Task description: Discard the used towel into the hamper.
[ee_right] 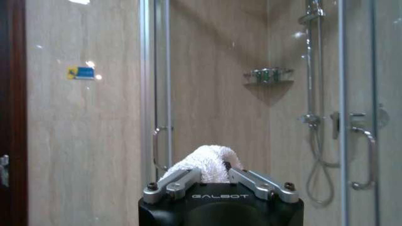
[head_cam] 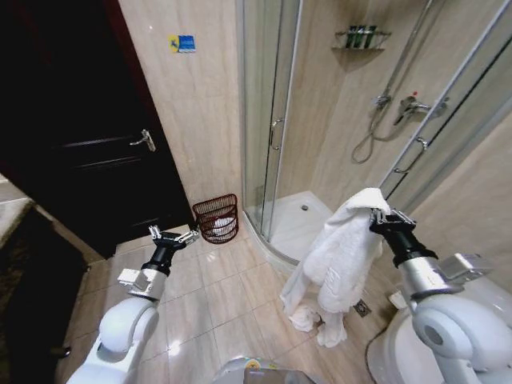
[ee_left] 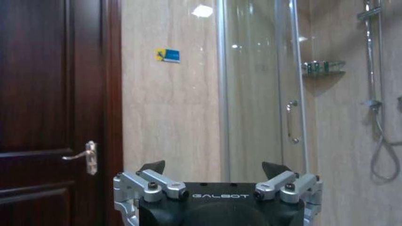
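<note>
At the right gripper (head_cam: 382,216), the two fingers are pinched tight on a bunched fold of the white terry-cloth towel (head_cam: 340,260), and its right wrist view shows that tuft (ee_right: 207,169) bulging up between them. From the grip the towel hangs with its long axis nearly vertical, trailing down toward the beige floor tiles (head_cam: 232,296), its lower end bunched low over them. Over on the other side, the left gripper (head_cam: 174,238) is held low with fingers spread wide and nothing between them, the left wrist view confirming the open spread (ee_left: 217,176). Just beyond it stands the small round red-brown wire hamper (head_cam: 217,217), against the wall beside the curved glass shower enclosure (head_cam: 268,120), upright with its mouth facing up, with something pale inside.
</note>
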Robot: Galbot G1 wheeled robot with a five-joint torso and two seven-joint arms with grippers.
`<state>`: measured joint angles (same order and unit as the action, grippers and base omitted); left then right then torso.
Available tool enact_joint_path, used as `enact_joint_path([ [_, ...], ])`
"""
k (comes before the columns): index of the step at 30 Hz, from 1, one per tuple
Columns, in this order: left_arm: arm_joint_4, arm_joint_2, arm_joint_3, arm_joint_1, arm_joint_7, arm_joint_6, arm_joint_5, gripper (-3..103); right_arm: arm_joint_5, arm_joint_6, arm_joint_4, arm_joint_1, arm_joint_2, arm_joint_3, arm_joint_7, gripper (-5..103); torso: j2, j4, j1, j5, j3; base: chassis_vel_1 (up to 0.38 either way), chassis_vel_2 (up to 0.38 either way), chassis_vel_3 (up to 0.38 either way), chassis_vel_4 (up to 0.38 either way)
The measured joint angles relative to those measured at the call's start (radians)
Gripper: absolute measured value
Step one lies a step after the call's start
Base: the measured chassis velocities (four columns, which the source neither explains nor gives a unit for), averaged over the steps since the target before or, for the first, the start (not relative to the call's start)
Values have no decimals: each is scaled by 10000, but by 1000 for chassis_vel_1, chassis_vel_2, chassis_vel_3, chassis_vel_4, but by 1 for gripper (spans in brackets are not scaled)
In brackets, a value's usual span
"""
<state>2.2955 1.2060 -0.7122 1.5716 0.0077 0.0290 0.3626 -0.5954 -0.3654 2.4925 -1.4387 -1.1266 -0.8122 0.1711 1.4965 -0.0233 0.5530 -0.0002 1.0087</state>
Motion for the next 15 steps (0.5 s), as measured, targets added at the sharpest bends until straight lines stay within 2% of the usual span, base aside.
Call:
enact_joint_path([
  [7, 317, -182, -425, 270, 10, -151, 286, 100, 331, 32, 65, 59, -437, 323, -65, 3, 0, 0, 0, 1, 0, 0, 0, 0, 0],
  [15, 401, -251, -72, 113, -271, 120, 322, 100, 248, -55, 75, -89, -196, 233, -31, 3, 0, -2, 0, 1, 0, 0, 0, 0, 0],
])
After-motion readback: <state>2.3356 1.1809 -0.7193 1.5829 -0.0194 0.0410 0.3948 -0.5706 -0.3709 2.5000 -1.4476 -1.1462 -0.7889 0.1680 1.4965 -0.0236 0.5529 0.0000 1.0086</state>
